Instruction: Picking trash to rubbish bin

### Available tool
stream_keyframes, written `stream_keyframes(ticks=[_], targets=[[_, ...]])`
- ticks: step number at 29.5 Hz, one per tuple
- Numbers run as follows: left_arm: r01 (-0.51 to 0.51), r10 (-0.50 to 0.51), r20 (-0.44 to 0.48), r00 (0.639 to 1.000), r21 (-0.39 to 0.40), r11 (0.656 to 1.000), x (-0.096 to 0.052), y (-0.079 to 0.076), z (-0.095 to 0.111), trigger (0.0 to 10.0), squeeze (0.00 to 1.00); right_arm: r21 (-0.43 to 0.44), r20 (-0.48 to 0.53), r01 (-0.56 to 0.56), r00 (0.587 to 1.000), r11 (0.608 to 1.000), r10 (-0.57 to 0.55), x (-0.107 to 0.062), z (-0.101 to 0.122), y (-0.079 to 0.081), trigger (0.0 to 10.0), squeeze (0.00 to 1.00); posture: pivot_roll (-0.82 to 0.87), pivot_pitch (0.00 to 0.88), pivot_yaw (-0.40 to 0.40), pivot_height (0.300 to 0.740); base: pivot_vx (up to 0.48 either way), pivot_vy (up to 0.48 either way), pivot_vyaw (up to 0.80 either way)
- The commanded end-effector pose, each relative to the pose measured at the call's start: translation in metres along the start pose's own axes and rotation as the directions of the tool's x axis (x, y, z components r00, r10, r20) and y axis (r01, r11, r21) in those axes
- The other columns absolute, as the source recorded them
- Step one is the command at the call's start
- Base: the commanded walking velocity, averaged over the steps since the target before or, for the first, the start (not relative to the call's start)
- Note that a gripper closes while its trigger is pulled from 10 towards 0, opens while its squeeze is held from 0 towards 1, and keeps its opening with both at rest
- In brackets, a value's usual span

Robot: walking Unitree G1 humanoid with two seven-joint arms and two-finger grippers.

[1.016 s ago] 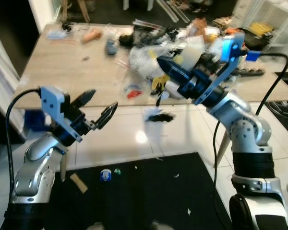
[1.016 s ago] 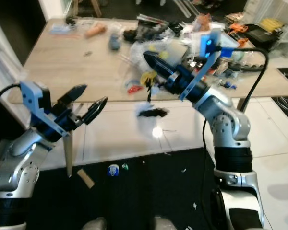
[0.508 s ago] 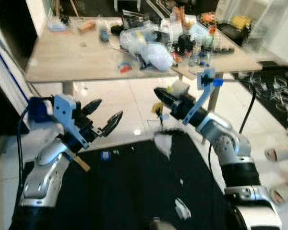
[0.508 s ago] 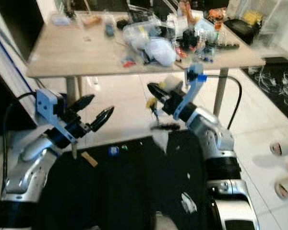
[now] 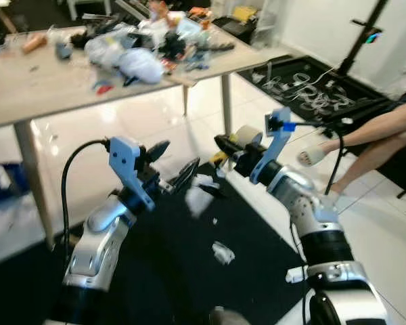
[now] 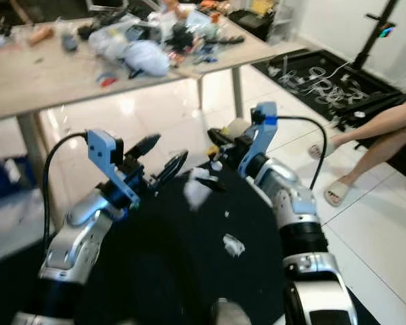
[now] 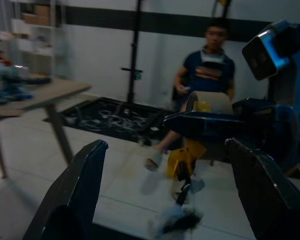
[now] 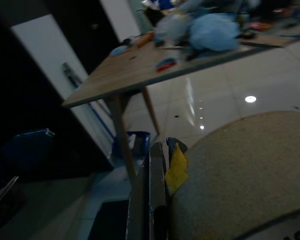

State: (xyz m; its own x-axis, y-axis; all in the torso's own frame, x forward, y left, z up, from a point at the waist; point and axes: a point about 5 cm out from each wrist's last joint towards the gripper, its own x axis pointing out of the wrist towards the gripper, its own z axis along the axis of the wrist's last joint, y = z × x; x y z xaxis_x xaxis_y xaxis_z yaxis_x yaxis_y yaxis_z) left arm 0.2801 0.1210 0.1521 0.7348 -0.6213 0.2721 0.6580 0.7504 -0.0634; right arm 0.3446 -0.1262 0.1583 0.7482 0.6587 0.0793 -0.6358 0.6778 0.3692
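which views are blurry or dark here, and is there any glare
Both eye views are motion-blurred, worst at the left tool and hanging trash; ceiling lights glare off the white floor tiles. The left wrist view is dim, with a soft background. The right wrist view is dark at its edges, and the tape roll up close is out of focus.

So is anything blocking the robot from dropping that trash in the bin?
Cannot tell: a blue bin shows under the table, but what lies between it and the trash can't be made out. The right gripper is shut on the trash bundle, held above the black mat; the open left gripper hangs beside it.
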Motion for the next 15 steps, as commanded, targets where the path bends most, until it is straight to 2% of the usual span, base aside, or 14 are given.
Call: stream_keyframes(ticks=[1, 15], targets=[[0.003, -0.003, -0.004, 1.000, 0.010, 1.000, 0.0012, 0.0014, -0.0006, 10.0, 0.00, -0.015, 0.003, 0.007, 1.000, 1.000, -0.007, 0.0005, 0.0013, -0.0019, 10.0, 0.00, -0.04, 0.000, -0.053, 0.740, 0.000, 0.000, -0.79], [0.008, -0.008, -0.003, 1.000, 0.019, 1.000, 0.0030, 0.0009, -0.0024, 10.0, 0.00, -0.013, 0.009, -0.005, 1.000, 1.000, 0.005, 0.0024, -0.0001, -0.0026, 10.0, 0.00, -0.04, 0.000, -0.052, 0.740, 0.000, 0.000, -0.79]])
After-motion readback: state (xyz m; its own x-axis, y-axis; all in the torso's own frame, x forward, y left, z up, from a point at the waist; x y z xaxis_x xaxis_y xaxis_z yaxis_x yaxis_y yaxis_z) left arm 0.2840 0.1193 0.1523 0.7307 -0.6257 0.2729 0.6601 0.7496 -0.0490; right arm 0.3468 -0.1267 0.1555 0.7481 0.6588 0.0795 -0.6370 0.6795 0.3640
